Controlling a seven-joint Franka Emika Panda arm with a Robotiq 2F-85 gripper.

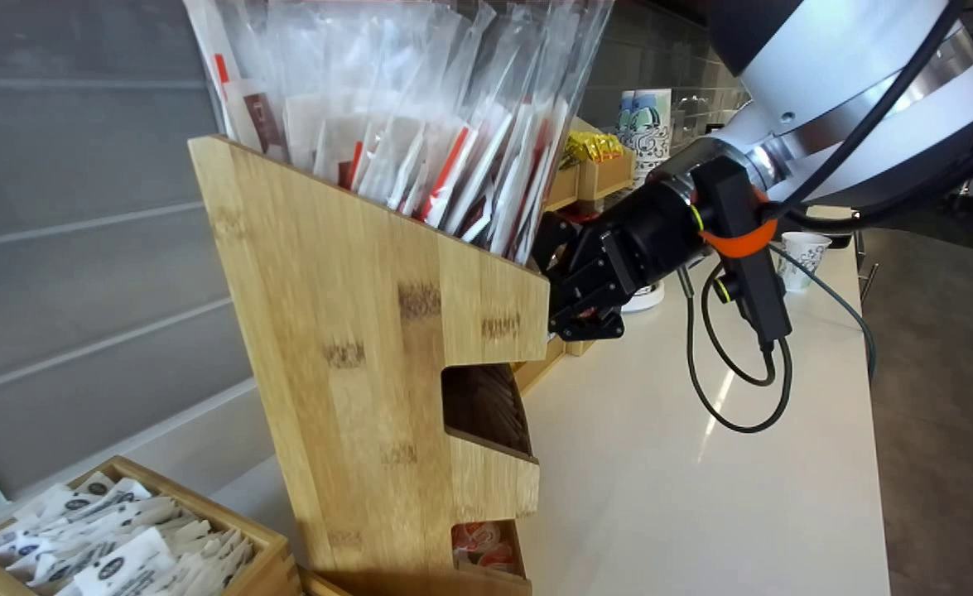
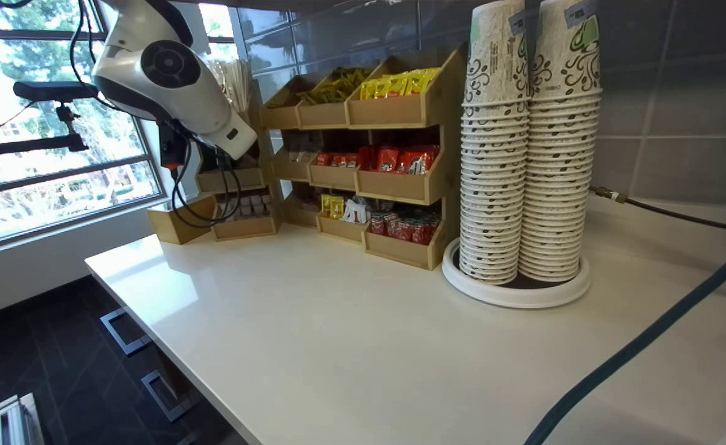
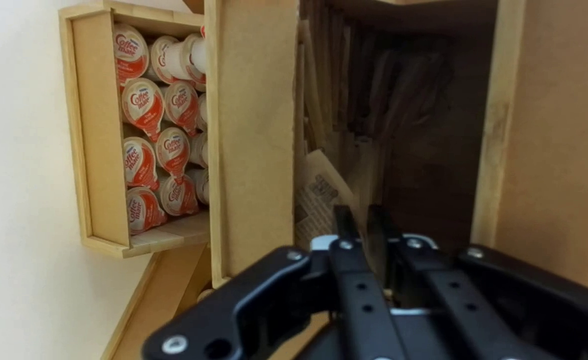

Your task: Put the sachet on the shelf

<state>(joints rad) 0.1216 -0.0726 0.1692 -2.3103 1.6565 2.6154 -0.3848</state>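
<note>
The shelf is a bamboo stepped organizer [image 1: 345,348]; it also shows in an exterior view [image 2: 236,180] and fills much of the wrist view [image 3: 253,130]. A flat brown sachet [image 3: 319,197] with dark print lies tilted in its middle compartment, among several similar brown packets. My gripper [image 3: 363,212] reaches into that compartment, its left finger beside the printed sachet. The fingers stand a little apart, with a blurred tan packet-like strip between them; I cannot tell if they grip it. In an exterior view my gripper [image 1: 573,285] is at the shelf's front, fingertips hidden behind the side panel.
Creamer cups [image 3: 143,107] fill the compartment below. Bagged wrapped utensils [image 1: 420,132] stand in the shelf's top. A tray of white packets [image 1: 122,530] is beside it. A rack of red and yellow packets [image 2: 393,112] and stacked paper cups [image 2: 495,185] stand along the counter.
</note>
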